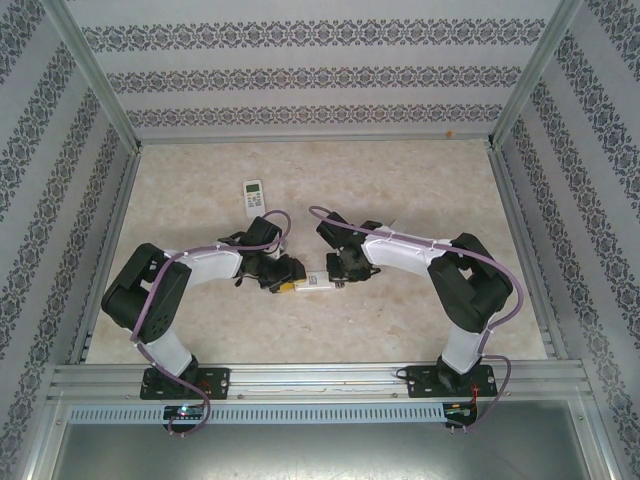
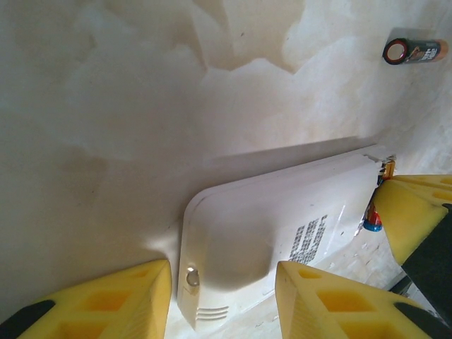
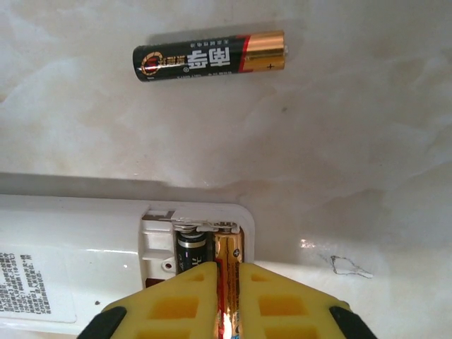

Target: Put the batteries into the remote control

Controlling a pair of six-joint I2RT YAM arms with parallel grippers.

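Battery [image 3: 227, 251] pinched in right hand [image 3: 227, 279], partly in remote [image 3: 70, 233] open bay beside seated battery [image 3: 191, 251]. Left hand [image 2: 222, 277] clamps remote on desk [image 3: 353, 141]. Spare battery [image 3: 210, 55] nearby. Next, likely: press flat, then release.

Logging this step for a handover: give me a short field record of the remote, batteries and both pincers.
remote: white plastic remote control, back up, battery bay open
left pincer: closed across that remote's body
right pincer: shut on a gold-and-black slim battery, its end in the bay
seated battery: dark cell already in the bay beside it
loose battery: lying on the marble-look table
other: second white remote farther back
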